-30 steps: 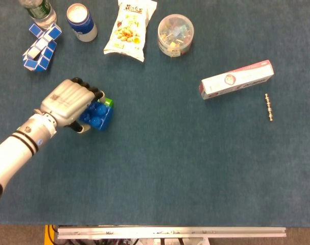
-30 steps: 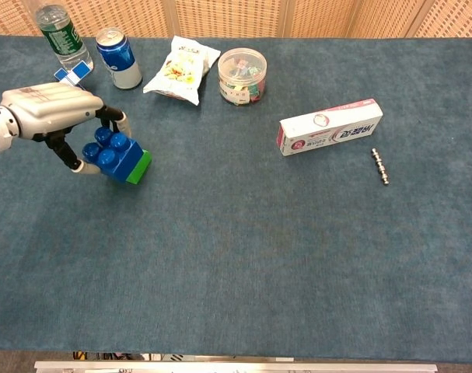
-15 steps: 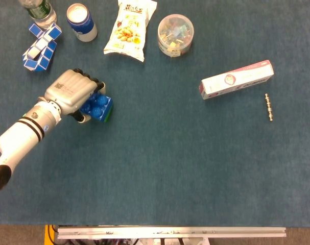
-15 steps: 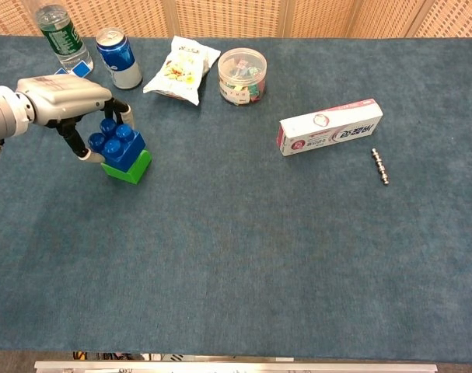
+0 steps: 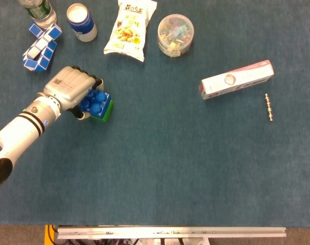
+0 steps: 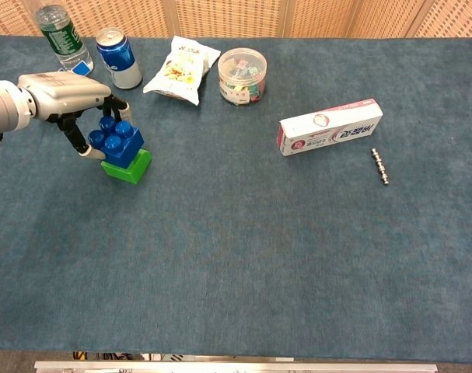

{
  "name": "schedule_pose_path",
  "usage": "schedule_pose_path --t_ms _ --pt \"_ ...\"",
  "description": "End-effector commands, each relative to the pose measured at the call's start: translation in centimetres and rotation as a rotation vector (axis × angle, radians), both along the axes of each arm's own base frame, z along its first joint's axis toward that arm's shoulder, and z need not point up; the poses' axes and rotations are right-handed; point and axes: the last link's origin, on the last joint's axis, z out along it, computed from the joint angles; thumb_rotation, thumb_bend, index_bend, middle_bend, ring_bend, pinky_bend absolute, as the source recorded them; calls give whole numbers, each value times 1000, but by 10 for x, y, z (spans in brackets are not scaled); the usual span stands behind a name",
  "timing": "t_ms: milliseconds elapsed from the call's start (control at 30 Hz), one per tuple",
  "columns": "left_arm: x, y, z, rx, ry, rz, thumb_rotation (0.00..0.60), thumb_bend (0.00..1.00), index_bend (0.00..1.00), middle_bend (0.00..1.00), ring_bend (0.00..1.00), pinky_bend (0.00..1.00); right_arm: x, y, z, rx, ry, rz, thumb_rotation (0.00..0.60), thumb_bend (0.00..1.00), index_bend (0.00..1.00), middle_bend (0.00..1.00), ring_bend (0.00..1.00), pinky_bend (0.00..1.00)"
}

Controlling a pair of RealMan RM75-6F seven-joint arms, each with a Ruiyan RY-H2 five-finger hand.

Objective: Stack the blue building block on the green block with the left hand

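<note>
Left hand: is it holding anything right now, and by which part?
The left hand grips the blue studded building block by its sides, fingers on the far side and the thumb on the near-left. The block sits on the green block.

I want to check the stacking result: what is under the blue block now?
The green block lies under the blue block, resting on the table. The left hand covers the blue block's far side, so the contact there cannot be seen.
</note>
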Motion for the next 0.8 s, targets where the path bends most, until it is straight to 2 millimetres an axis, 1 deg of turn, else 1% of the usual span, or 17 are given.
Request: schedule_pose_path --t_ms 33,800 --pt "0 1 0 -1 2 2 600 247 407 386 292 219 0 0 0 0 0 0 600 320 343 390 303 392" --pt "-1 1 -9 -14 17 11 600 247 407 382 291 219 -4 2 2 -7 -3 -12 600 320 344 390 303 392"
